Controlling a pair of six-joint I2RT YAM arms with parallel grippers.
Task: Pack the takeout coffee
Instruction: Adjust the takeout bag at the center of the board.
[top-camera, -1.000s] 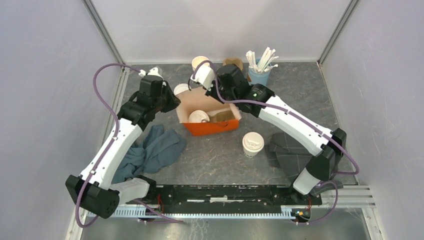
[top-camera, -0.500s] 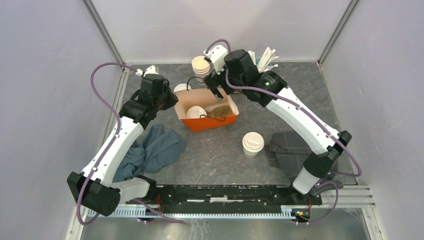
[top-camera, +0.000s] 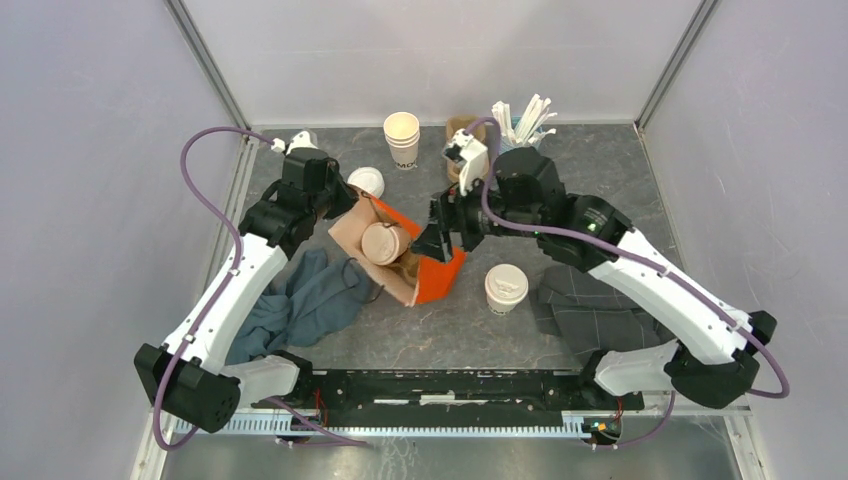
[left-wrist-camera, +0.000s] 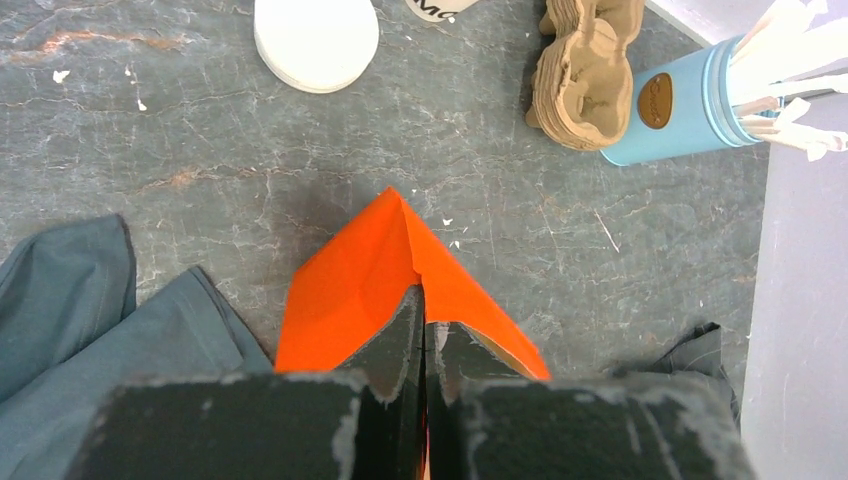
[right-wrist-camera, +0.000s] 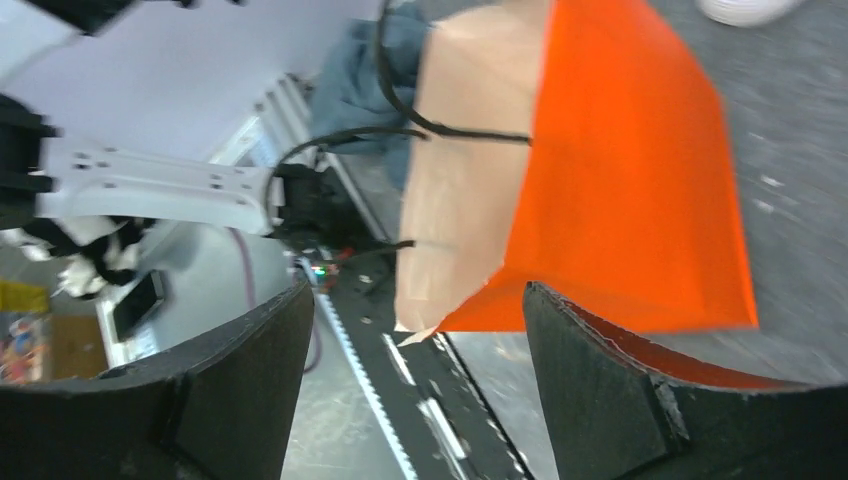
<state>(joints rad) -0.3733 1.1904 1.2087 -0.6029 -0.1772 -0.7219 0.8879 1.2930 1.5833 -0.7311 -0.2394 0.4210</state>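
Top external: orange bag (top-camera: 440, 278) tipped, cup (top-camera: 385, 243) inside leaning.
Left gripper (left-wrist-camera: 424, 300) pinches the bag's rim, right gripper (right-wrist-camera: 418, 300) spread alongside; cup could roll out.

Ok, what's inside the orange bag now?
One coffee cup shows at the mouth of the tipped orange bag. A brown cardboard piece also shows inside, beside the cup.

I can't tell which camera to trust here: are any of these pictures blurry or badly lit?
Right wrist view: smeared, the orange bag and the background behind it soft-edged. Left wrist view: sharp, the veins in the grey table crisp. Top view: evenly lit, shadows faint, no glare.
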